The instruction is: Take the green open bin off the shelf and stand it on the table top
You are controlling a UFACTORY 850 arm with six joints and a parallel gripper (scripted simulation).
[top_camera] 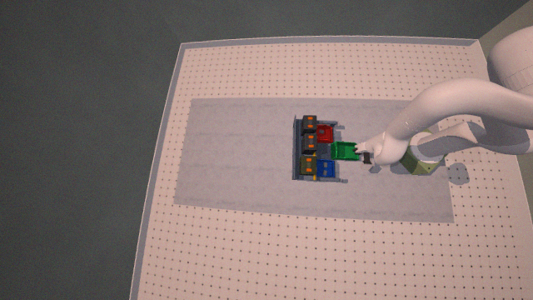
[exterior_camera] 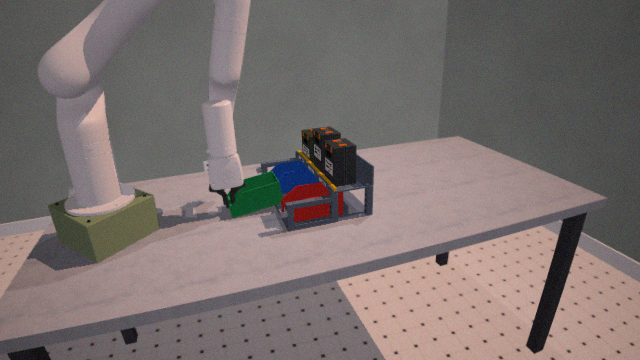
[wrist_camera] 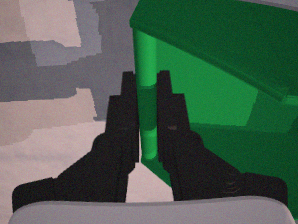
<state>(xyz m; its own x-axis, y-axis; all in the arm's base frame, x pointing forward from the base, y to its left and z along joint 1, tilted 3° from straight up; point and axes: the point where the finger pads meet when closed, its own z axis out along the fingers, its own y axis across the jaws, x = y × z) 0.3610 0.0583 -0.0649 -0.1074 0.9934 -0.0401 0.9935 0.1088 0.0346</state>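
The green bin (top_camera: 346, 151) (exterior_camera: 257, 195) (wrist_camera: 210, 85) is in front of the shelf (top_camera: 296, 150) (exterior_camera: 369, 175), tilted, its gripped end lower and its other end raised by the shelf front. My gripper (top_camera: 359, 151) (exterior_camera: 228, 201) (wrist_camera: 146, 90) is shut on the rim of its near end, one finger on each side. Whether its low end or its back touches anything is not clear. I cannot make out any parts in it. The red bin (top_camera: 325, 133) (exterior_camera: 312, 213) and the blue bin (top_camera: 326, 167) (exterior_camera: 295, 175) sit in the shelf on either side of the empty middle place.
Three dark boxes with orange marks, one at the middle (top_camera: 310, 143) and one nearest in the exterior view (exterior_camera: 340, 162), stand on the shelf's upper level. The shelf's side rails reach forward beside the bins. The green arm base (exterior_camera: 105, 227) stands on the table (top_camera: 233, 167) (exterior_camera: 450, 175).
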